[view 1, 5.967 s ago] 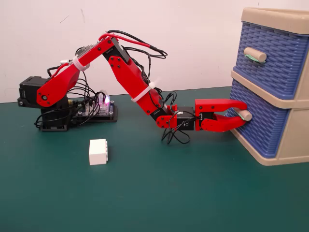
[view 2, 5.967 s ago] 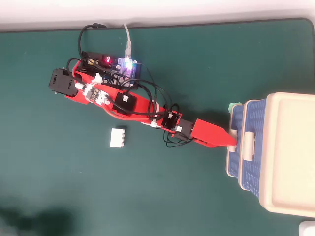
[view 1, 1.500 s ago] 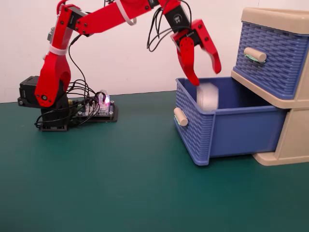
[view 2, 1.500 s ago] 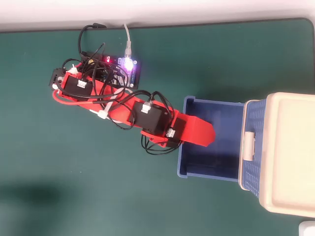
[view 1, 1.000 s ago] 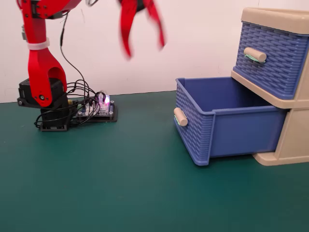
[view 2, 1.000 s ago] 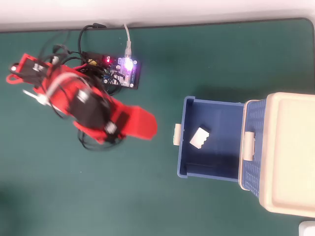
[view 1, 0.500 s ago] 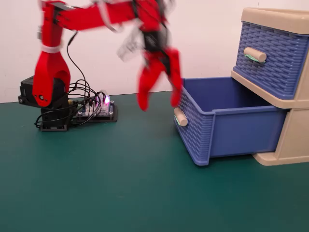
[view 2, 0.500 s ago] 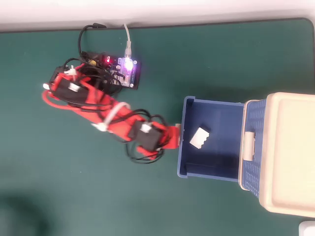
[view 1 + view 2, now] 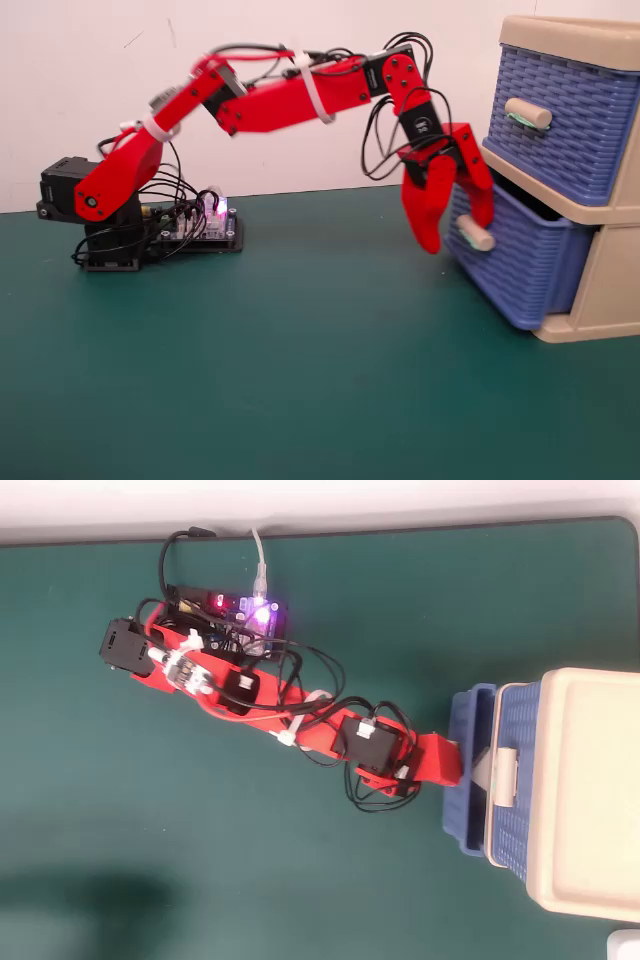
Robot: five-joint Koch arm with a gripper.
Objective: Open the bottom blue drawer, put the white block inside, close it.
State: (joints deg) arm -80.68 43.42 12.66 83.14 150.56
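The bottom blue drawer (image 9: pixel 515 262) sits almost fully inside the beige frame (image 9: pixel 610 290), its front sticking out a little beyond the upper drawer (image 9: pixel 560 120). The overhead view shows only a narrow strip of the bottom drawer (image 9: pixel 462 800) past the frame. My red gripper (image 9: pixel 458 235) hangs fingers-down against the drawer front, open, with the beige handle (image 9: pixel 474 237) between its fingers. Seen from overhead, the gripper (image 9: pixel 450 762) touches the drawer's front edge. The white block is partly hidden.
The arm's black base (image 9: pixel 85 215) and a lit control board (image 9: pixel 205 218) stand at the back left of the green mat, with loose cables around them (image 9: pixel 230 620). A white wall runs behind. The drawer unit's top (image 9: pixel 585 790) fills the right side.
Half a second ago the bottom drawer stood wide open with the white block lying inside. The gripper has moved right against its front, and the drawer has slid nearly all the way in.
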